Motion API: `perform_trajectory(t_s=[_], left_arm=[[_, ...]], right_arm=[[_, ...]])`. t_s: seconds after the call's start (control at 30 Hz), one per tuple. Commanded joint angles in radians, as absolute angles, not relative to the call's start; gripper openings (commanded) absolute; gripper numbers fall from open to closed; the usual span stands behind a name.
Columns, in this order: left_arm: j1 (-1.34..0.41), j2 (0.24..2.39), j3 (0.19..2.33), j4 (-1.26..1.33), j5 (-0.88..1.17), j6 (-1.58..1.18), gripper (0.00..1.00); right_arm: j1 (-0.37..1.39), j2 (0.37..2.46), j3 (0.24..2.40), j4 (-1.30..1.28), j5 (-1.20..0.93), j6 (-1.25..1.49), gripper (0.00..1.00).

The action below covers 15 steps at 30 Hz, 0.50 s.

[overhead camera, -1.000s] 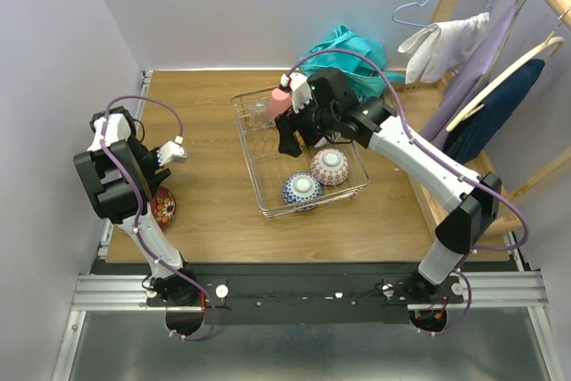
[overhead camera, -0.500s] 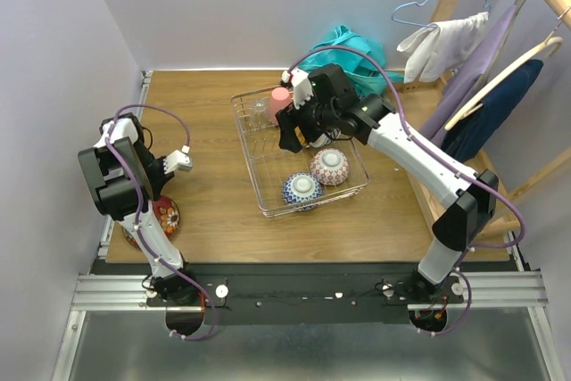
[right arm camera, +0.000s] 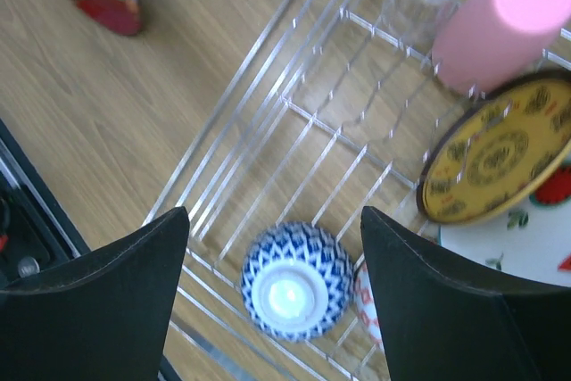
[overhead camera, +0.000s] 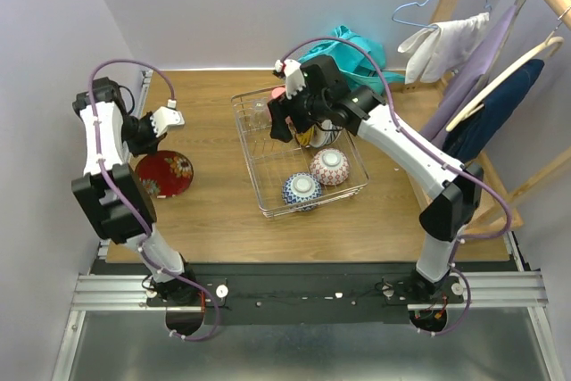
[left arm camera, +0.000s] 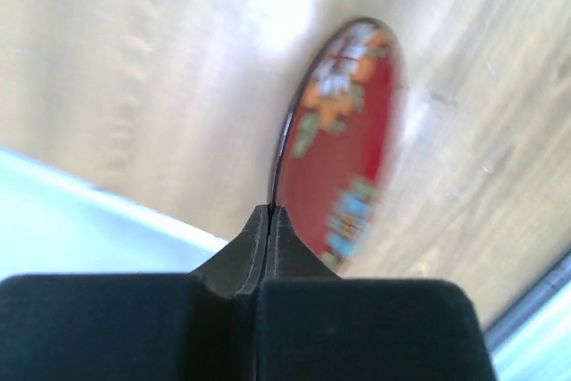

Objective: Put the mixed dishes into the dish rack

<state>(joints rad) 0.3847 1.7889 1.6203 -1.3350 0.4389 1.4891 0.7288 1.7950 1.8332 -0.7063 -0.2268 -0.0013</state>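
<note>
Our left gripper (left arm camera: 270, 211) pinches shut on the thin rim of the red saucer (left arm camera: 343, 158), held up above the far left of the bench (overhead camera: 223, 211); we judge this edge grip suits lifting. Our right gripper (right arm camera: 274, 219) hovers wide and empty above the dish rack (overhead camera: 250, 160).

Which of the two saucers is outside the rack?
The red saucer: left of the dish rack, its rim pinched by the left gripper; the gold saucer stands inside.

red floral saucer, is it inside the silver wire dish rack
No, the red floral saucer is well left of the silver wire dish rack, outside its walls.
</note>
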Motion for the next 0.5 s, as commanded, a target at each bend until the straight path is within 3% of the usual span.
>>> perform_trajectory(t_s=[0.0,0.33,0.47], left_arm=[[0.379,1.677,1.641,-1.520,0.632,1.427,0.00],[0.379,1.652,1.744,-1.520,0.918,1.230,0.00],[0.373,1.647,1.763,-1.517,0.946,1.210,0.00]], right_arm=[[0.719,1.874,2.000,-0.704,-0.323,0.057,0.84],[0.719,2.064,2.195,-0.702,-0.678,0.074,0.76],[0.719,2.177,2.305,-0.710,-0.779,0.069,0.75]])
